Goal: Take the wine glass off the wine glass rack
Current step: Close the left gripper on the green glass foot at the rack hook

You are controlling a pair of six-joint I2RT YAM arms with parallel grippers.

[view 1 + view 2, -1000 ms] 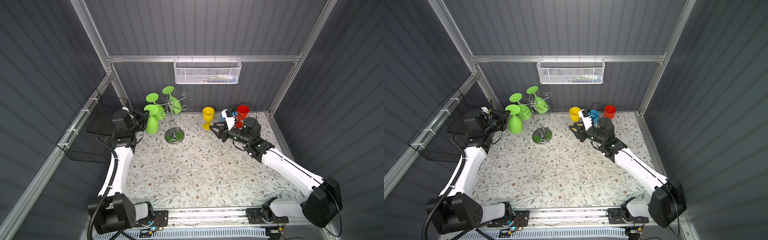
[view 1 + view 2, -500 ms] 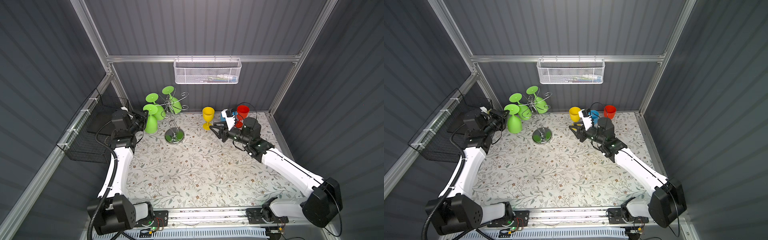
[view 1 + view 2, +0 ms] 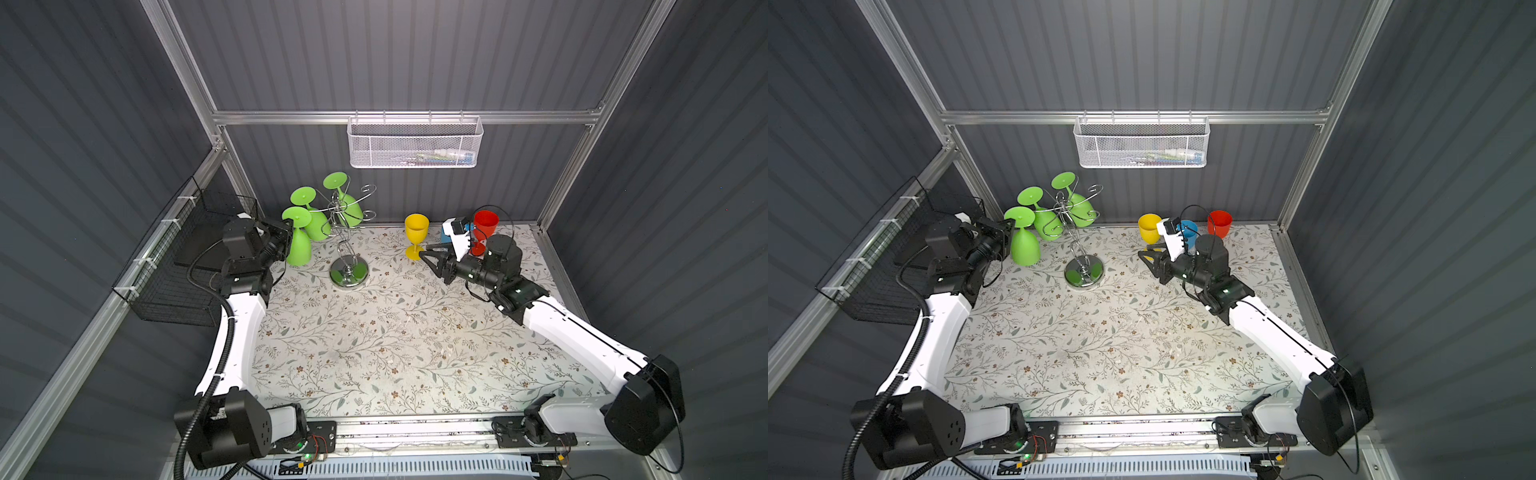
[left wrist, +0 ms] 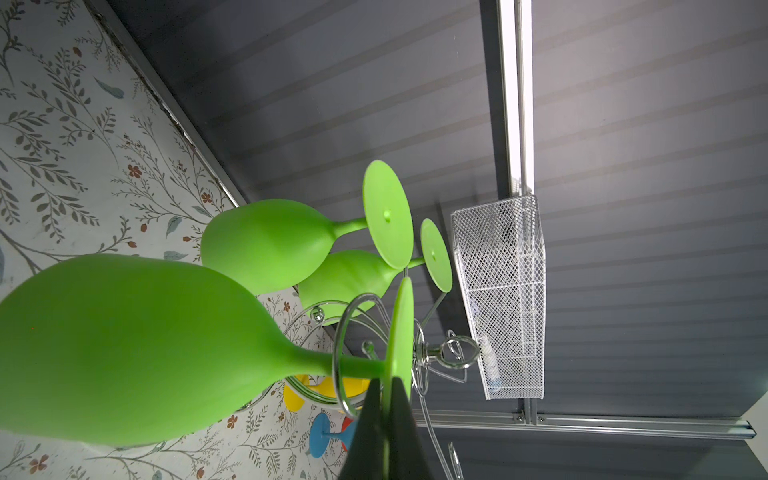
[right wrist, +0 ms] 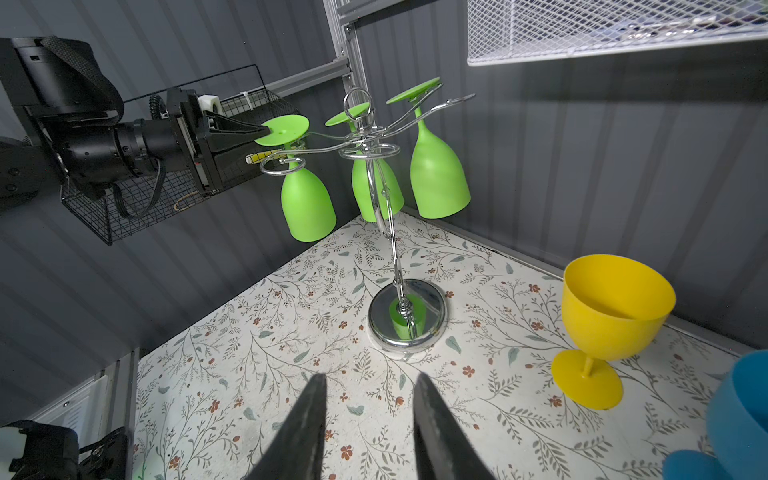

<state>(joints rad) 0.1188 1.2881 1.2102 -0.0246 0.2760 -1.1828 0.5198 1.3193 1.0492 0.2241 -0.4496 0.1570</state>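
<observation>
The wine glass (image 5: 308, 205), green, was hung bowl-down on the left side of the rack (image 3: 348, 273). Its stem was enclosed by the curl of one wire arm, and its foot lay above that curl. The rim of the foot was pinched between the closed fingers of the left gripper (image 5: 266, 132), which was held level and reached in from the left wall's side.

A second green glass (image 3: 321, 227) was hung just beside it; whether the two bowls touched could not be told. A third green glass (image 3: 350, 210) was hung farther back. The rack was stood at the back left of the flowered mat (image 3: 374, 340).

The right gripper (image 5: 370, 378) was held high over the mat and pointed at the rack, its fingers parted with nothing between them. The yellow glass (image 3: 416, 232) was stood upright just beside it, with the blue glass (image 3: 1187, 230) and the red glass (image 3: 485, 222) behind. A white basket (image 3: 415, 145) was hung on the back wall and a black basket (image 3: 174, 270) on the left wall.
</observation>
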